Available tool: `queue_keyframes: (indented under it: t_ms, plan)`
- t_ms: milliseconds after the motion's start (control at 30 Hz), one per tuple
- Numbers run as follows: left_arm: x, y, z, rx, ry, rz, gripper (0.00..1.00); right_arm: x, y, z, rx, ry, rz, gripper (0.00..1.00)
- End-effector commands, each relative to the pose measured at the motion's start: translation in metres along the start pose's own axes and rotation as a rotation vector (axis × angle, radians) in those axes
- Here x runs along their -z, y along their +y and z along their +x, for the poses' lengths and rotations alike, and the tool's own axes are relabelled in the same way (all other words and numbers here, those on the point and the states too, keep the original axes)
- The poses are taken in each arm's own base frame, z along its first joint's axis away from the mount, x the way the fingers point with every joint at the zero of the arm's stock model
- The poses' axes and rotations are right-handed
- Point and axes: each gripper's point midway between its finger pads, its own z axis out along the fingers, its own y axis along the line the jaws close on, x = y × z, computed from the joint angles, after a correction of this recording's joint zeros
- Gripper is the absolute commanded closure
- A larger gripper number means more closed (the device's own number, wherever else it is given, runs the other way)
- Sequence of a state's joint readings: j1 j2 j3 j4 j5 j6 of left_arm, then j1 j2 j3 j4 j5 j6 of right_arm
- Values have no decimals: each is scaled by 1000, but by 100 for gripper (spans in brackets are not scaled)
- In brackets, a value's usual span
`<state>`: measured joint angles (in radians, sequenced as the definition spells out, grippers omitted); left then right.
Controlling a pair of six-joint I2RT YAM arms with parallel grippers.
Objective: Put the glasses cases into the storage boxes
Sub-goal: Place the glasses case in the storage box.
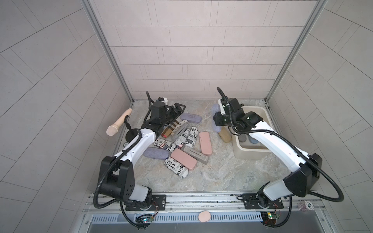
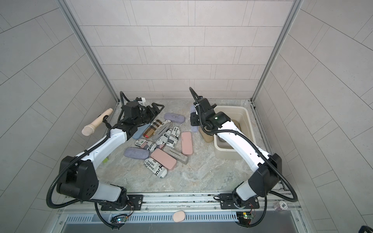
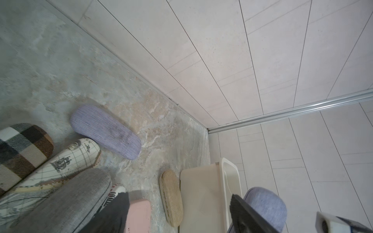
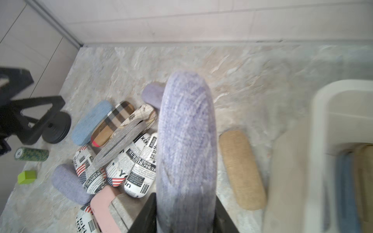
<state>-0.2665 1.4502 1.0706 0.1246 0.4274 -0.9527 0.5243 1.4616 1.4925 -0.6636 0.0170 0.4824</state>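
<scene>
My right gripper [image 1: 219, 119] [image 4: 185, 201] is shut on a lavender fabric glasses case [image 1: 215, 118] [image 4: 185, 141], which hangs above the table just left of the cream storage box [image 1: 248, 154] [image 2: 228, 154]. Grey and blue cases [image 1: 247, 139] lie inside the box. A tan woven case [image 1: 225, 135] [image 4: 242, 169] rests on the table against its left wall. Several more glasses cases, pink [image 1: 205, 145], newsprint [image 1: 176, 170], plaid [image 1: 170, 130] and lavender [image 1: 190, 117], lie piled mid-table. My left gripper [image 1: 177, 110] [image 3: 179, 195] stands open over the pile's far left, holding nothing.
A beige handle on a black stand [image 1: 119, 125] rises at the left wall. A green block [image 4: 27, 177] and a green chip stack [image 4: 31, 154] sit near the left arm. The tiled back wall is close behind both grippers. A pink oval [image 1: 204, 216] lies on the front rail.
</scene>
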Motion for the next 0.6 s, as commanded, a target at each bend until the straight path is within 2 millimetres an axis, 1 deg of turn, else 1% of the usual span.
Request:
queue_keyframes:
  t_ms: [0, 33, 67, 133, 200, 267, 367, 467, 567]
  plan:
    - [-3, -16, 9, -7, 26, 53, 14, 42, -49, -21, 34, -90, 153, 64]
    - [-2, -19, 11, -9, 29, 59, 14, 52, -67, -24, 29, -102, 205, 64]
    - [-1, -21, 12, -10, 30, 65, 14, 57, -84, -24, 23, -103, 252, 64]
    - [-2, -25, 17, -15, 38, 72, 14, 64, -125, -20, -14, -83, 364, 64]
    - [-2, -30, 18, -2, 50, 95, 14, 66, -152, -15, -31, -63, 433, 65]
    - [-1, -35, 18, 2, 55, 118, 14, 66, -170, -13, -13, -50, 493, 65]
    - [2, -42, 16, -29, 49, 131, 14, 63, -194, -15, -39, -28, 559, 65]
    - [1, -37, 16, -49, 48, 108, 14, 53, -218, -10, -23, 29, 643, 65]
    - [-4, -34, 20, -42, 65, 105, 14, 41, -242, 3, 19, 115, 733, 65]
